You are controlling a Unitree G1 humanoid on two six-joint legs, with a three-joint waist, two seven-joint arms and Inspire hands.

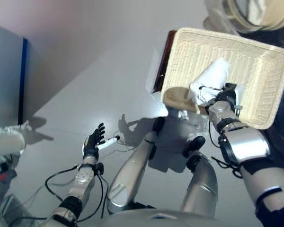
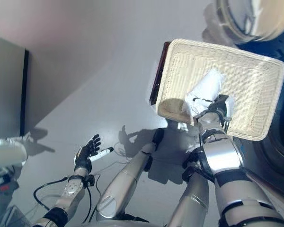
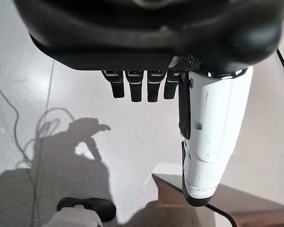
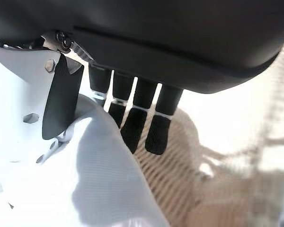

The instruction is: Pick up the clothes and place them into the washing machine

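Note:
A white cloth [image 1: 210,80] lies bunched in the shallow wicker basket [image 1: 260,56], which rests on a low dark brown box [image 1: 161,66]. My right hand [image 1: 223,98] is inside the basket at the cloth's near end. In the right wrist view its fingers [image 4: 132,123] curl down onto a fold of the cloth [image 4: 99,179], with the white-covered thumb [image 4: 23,109] on the fold's other side. My left hand [image 1: 93,142] hangs low over the floor, open and empty, with its fingers [image 3: 142,87] straight. The washing machine's round opening [image 2: 253,19] is just past the basket's right edge.
The washing machine's dark front [image 2: 277,142] runs down the right side. A grey panel with a blue edge [image 1: 22,80] stands at the far left. A white device [image 1: 4,144] sits on the floor at the lower left. Pale floor [image 1: 99,80] lies between the panel and the basket.

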